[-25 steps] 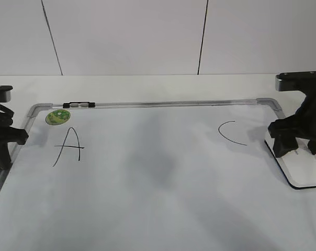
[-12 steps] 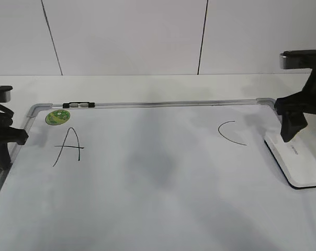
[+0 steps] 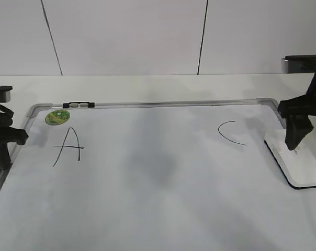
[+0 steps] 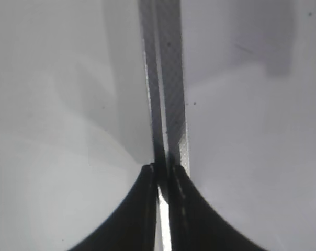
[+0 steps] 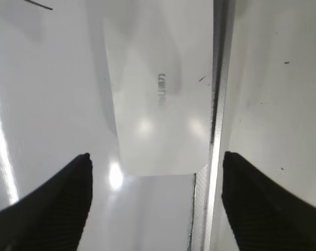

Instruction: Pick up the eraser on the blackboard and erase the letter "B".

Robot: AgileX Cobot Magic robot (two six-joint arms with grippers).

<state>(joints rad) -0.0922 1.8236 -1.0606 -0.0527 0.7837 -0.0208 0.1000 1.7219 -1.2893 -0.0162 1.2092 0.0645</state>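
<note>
Between the spread jaws of the right gripper (image 5: 155,204) we see the eraser (image 5: 160,89) lying free: the two dark fingers stand wide apart on either side of its near end and hold nothing. We judge this stance suits a grasp across the narrow width of the block, though the gripper hangs above it without contact. The eraser lies flat at the right edge of the blackboard (image 3: 158,209), its long side just beside the metal frame, toward the far right corner of the table. It is a white rounded-rectangular plastic block with a glossy top, small grey print and a thin black underside visible along its rim in the exterior view.

At the left edge of the board, the left gripper (image 4: 160,175) has its jaws closed tip to tip, empty, over the silver frame rail.

The board surface is smooth, white and reflective, bounded by a silver-grey frame with rounded corners. An "A" (image 3: 69,146) stands near the left edge and a curved "C" (image 3: 231,132) near the right. We find no letter "B" between them; that area shows bare board. A round green magnet (image 3: 57,117) sits at the far left corner.
</note>
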